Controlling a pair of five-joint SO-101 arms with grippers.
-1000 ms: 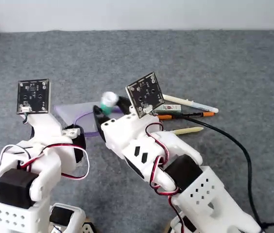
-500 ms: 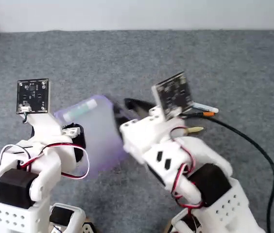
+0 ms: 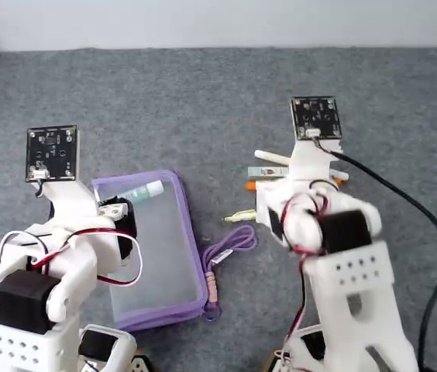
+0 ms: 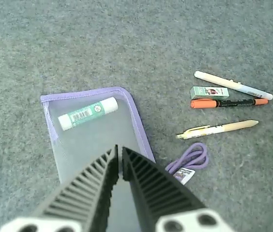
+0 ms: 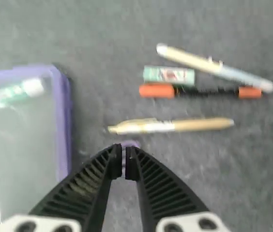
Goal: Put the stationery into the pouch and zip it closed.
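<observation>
**While the glue stick [image 3: 139, 191] sits in the pouch [image 3: 164, 260], the pens wait outside**

Loading is the step in hand. The pouch lies flat toward the tabletop's near left corner, its long axis running near edge to far, with the glue stick crosswise at its far end. The beige pen [image 4: 219, 128] lies roughly parallel to the far edge, one end toward the pouch. The next move likely calls for a pinch across its barrel. The left gripper [image 4: 118, 152] and right gripper [image 5: 123, 152] have fingers pressed together, empty.
</observation>
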